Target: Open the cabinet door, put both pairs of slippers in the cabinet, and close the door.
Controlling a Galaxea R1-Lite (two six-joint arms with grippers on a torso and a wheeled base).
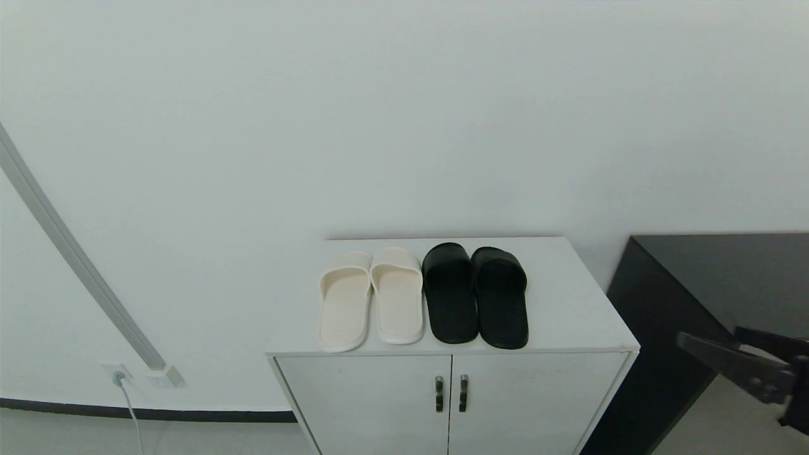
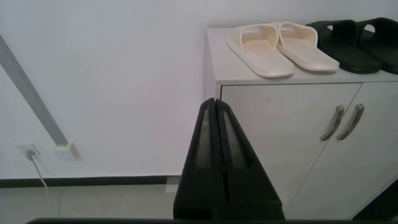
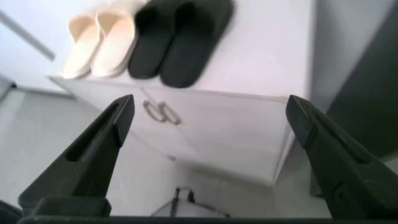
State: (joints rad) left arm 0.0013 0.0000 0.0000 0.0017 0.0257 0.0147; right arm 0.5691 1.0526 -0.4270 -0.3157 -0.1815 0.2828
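— While both doors (image 1: 379, 404) were shut, where did the slippers lie?

— All four lay on top of the cabinet (image 1: 569, 303), soles down, toes toward the wall (image 1: 404, 126). Two white slippers (image 1: 370, 297) lay side by side on the left. Two black slippers (image 1: 477, 294) lay side by side just to their right. The inner white one and the inner black one were close against each other.

— And the cabinet front?

— It had two doors, each with one upright handle. The two handles (image 1: 438, 393) stood just beside each other at the middle seam, and nothing was touching them.

— What were the arms doing?

— The left gripper (image 2: 214, 109) had its fingers pressed together with nothing between them. It pointed toward the cabinet's left front corner, apart from it. The right gripper (image 3: 209, 104) had its fingers spread wide and held nothing. It hung low off the cabinet's right front corner, in front of the table (image 1: 727, 265), and touched neither of them.

— Anything else around?

— One black table stood just right of the cabinet, against the wall. One socket (image 1: 117, 376) sat low on the wall to the left, with one cable (image 1: 129, 411) plugged in and hanging down. One grey strip (image 1: 69, 253) slanted down the wall to a small box (image 1: 165, 377) beside that socket
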